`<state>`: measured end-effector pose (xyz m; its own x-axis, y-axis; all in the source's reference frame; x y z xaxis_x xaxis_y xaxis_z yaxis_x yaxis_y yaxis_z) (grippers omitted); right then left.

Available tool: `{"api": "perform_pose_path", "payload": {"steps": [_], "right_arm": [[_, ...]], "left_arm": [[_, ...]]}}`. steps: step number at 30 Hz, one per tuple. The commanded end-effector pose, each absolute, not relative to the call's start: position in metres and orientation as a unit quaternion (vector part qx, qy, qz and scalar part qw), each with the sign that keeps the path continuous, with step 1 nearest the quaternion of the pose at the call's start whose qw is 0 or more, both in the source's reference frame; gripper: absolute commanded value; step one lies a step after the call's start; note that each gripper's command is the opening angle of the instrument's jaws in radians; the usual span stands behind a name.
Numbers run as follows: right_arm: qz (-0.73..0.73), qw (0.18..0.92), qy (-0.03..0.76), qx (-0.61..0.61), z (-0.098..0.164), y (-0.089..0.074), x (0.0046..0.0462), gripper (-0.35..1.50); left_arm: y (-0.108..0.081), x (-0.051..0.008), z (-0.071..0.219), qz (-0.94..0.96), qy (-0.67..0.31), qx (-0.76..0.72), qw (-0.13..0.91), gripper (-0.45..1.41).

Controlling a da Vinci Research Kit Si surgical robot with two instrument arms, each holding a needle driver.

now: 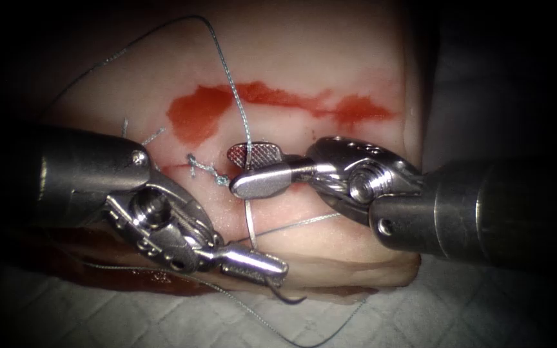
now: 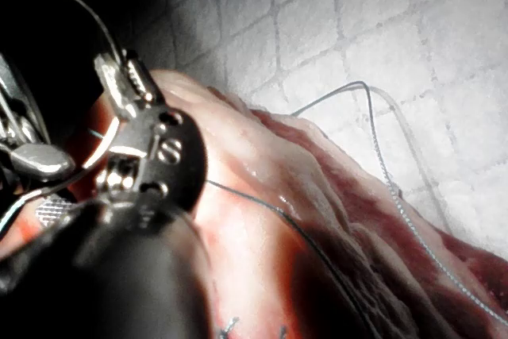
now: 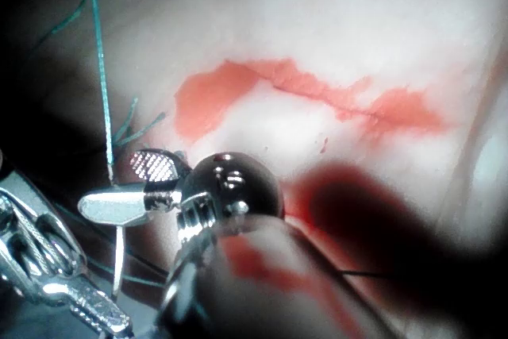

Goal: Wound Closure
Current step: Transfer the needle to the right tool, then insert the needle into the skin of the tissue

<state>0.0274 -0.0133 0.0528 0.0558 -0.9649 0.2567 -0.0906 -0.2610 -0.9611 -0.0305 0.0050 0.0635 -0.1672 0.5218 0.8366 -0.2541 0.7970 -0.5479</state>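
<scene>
While both tools sit low over the tissue (image 1: 304,58), here's the rundown:
Left tool (image 1: 262,265): jaws clamped on the needle (image 1: 289,298), nearer its pointed end (dark curve sticks out below the tip).
Right tool (image 1: 253,169): jaws apart, thread (image 1: 234,96) running between them.
Needle: out of the tissue, at its front edge.
Red fluid (image 1: 195,113): smeared along the cut.
</scene>
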Motion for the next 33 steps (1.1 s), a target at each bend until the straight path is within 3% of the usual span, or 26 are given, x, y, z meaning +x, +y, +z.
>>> {"api": "perform_pose_path", "payload": {"steps": [1,2,3,4,9,10,11,12,13,16,19,24,25,26,28,32,33], "right_arm": [[-0.523,0.417,0.445,-0.595,0.053,-0.013,0.0284,0.51],[-0.523,0.417,0.445,-0.595,0.053,-0.013,0.0285,0.33],[-0.522,0.418,0.447,-0.594,0.053,-0.013,0.0285,-0.23],[-0.523,0.417,0.447,-0.594,0.053,-0.013,0.0285,-0.35],[-0.522,0.416,0.448,-0.595,0.053,-0.013,0.0284,-0.35],[-0.524,0.416,0.448,-0.593,0.053,-0.013,0.0284,-0.35],[-0.527,0.416,0.449,-0.590,0.053,-0.013,0.0283,-0.35],[-0.534,0.421,0.440,-0.586,0.053,-0.013,0.0281,-0.35],[-0.548,0.417,0.423,-0.589,0.053,-0.013,0.0280,-0.35],[-0.593,0.405,0.336,-0.610,0.053,-0.013,0.0270,-0.35],[-0.620,0.395,0.257,-0.628,0.052,-0.012,0.0256,-0.35],[-0.662,0.344,0.156,-0.647,0.051,-0.011,0.0219,-0.35],[-0.670,0.321,0.121,-0.658,0.051,-0.010,0.0208,-0.35],[-0.674,0.306,0.092,-0.666,0.050,-0.010,0.0199,-0.35],[-0.671,0.291,0.018,-0.682,0.049,-0.009,0.0180,-0.35],[-0.665,0.260,-0.116,-0.690,0.048,-0.008,0.0152,-0.35],[-0.680,0.236,-0.151,-0.678,0.048,-0.008,0.0146,-0.35]], "left_arm": [[0.005,-0.0311,0.064,0.304,-0.701,-0.096,0.638,-0.45],[0.005,-0.0311,0.064,0.303,-0.700,-0.097,0.639,-0.45],[0.005,-0.0311,0.064,0.303,-0.700,-0.097,0.639,-0.45],[0.005,-0.0311,0.064,0.303,-0.700,-0.097,0.639,-0.45],[0.005,-0.0311,0.064,0.303,-0.697,-0.101,0.642,-0.45],[0.005,-0.0311,0.064,0.282,-0.695,-0.090,0.655,0.12],[0.005,-0.0311,0.064,0.251,-0.693,-0.073,0.672,0.37],[0.006,-0.0311,0.064,0.203,-0.693,-0.037,0.691,0.41],[0.006,-0.0310,0.063,0.137,-0.688,0.003,0.712,0.66],[0.008,-0.0303,0.062,0.033,-0.673,0.040,0.738,0.54],[0.010,-0.0289,0.060,-0.101,-0.655,0.112,0.740,0.74],[0.013,-0.0260,0.057,-0.270,-0.620,0.247,0.694,0.73],[0.014,-0.0255,0.057,-0.300,-0.610,0.268,0.683,0.83],[0.014,-0.0250,0.057,-0.317,-0.601,0.279,0.679,1.10],[0.015,-0.0245,0.057,-0.315,-0.600,0.244,0.694,1.38],[0.015,-0.0240,0.060,-0.327,-0.592,0.184,0.713,1.35],[0.015,-0.0239,0.061,-0.339,-0.589,0.196,0.707,1.05]]}}
